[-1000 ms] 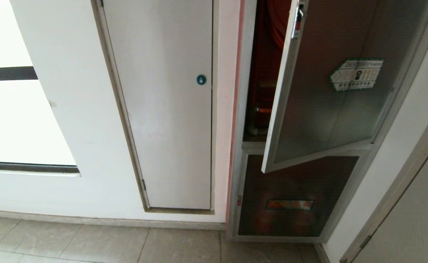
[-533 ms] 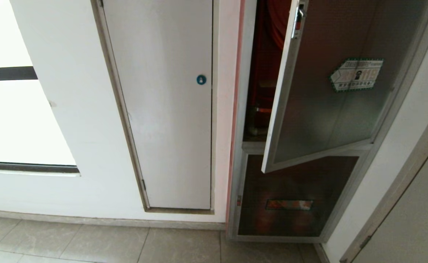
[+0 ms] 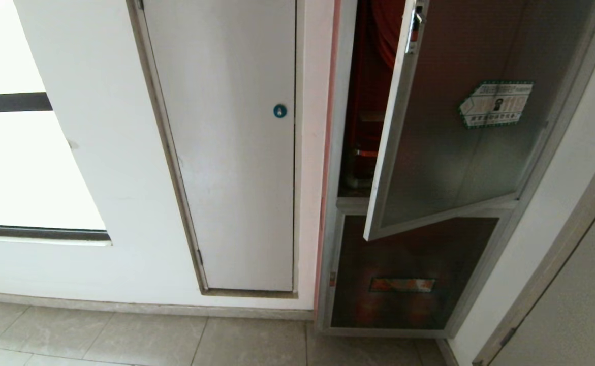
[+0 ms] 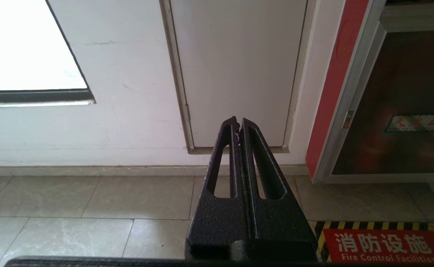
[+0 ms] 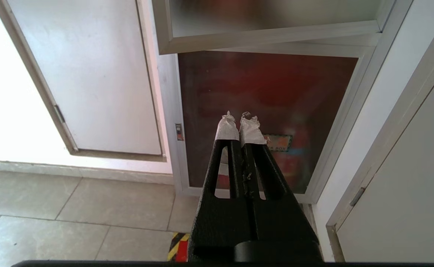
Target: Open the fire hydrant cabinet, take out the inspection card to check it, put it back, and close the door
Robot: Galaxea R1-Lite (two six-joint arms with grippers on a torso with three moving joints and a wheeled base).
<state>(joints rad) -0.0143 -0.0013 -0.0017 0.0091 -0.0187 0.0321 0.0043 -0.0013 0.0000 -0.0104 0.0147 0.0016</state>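
The fire hydrant cabinet (image 3: 334, 213) stands set into the wall at the right, its silver frame around a red inside. Its door (image 3: 460, 152), dark glass with a green-bordered sticker (image 3: 495, 104), hangs partly open, with a gap at its left edge showing red hose. The inspection card is out of view. Neither arm shows in the head view. My right gripper (image 5: 239, 120), tips wrapped in white tape, is shut and empty, low before the lower dark panel (image 5: 261, 111) and under the door's bottom edge (image 5: 268, 37). My left gripper (image 4: 238, 124) is shut and empty, facing the white panel.
A white panel (image 3: 236, 152) with a blue round lock (image 3: 279, 111) is left of the cabinet. A bright window (image 3: 18, 162) is further left. Another door frame (image 3: 556, 264) stands at the far right. A red floor sign with hazard stripes (image 4: 383, 244) lies on the tiled floor.
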